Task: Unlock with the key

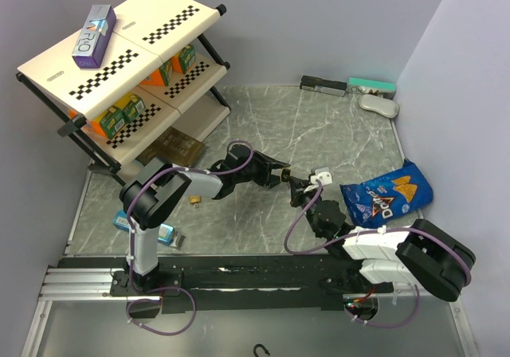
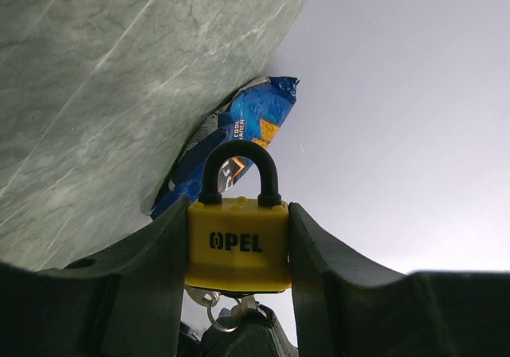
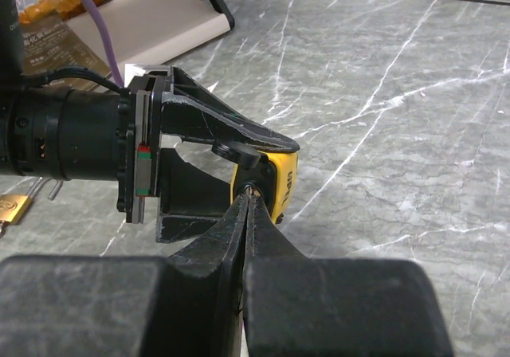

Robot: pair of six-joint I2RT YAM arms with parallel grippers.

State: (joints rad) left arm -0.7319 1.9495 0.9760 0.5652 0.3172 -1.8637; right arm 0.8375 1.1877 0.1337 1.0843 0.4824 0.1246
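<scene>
The left fingers are clamping the yellow padlock at lower centre, its shackle not yet released. The right fingers are pinching together on the key at its keyhole; turning likely remains.

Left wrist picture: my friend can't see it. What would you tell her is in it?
A yellow padlock with a black loop on top sits squeezed between the two black fingers of the left pincer. Behind it, a blue chip bag lies on a grey marble table by a plain wall.
</scene>
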